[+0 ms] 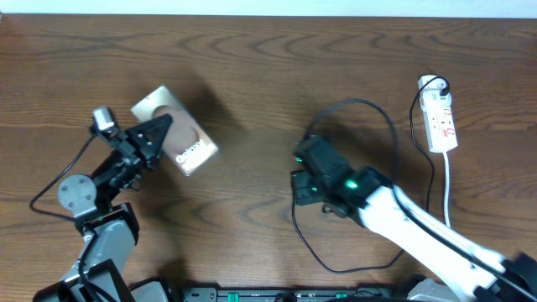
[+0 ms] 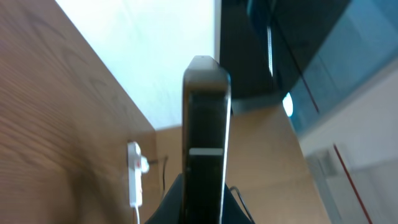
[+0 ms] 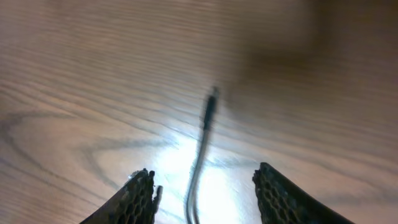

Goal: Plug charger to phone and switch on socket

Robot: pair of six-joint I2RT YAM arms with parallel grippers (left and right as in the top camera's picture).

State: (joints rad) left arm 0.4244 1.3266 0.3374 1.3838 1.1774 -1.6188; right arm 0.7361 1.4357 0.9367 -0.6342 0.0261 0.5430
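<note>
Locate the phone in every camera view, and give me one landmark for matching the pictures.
Overhead: the phone is left of centre, tilted, its face showing.
Left wrist: the phone fills the centre, seen edge-on, rising from the bottom edge.
Right wrist: not in it.
Shared landmark: the socket, far right overhead and low left in the left wrist view.

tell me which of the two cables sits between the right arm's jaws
The thin black charger cable, lying on the table between the open jaws, not gripped. The thicker white cord runs from the power strip, well away.
</note>
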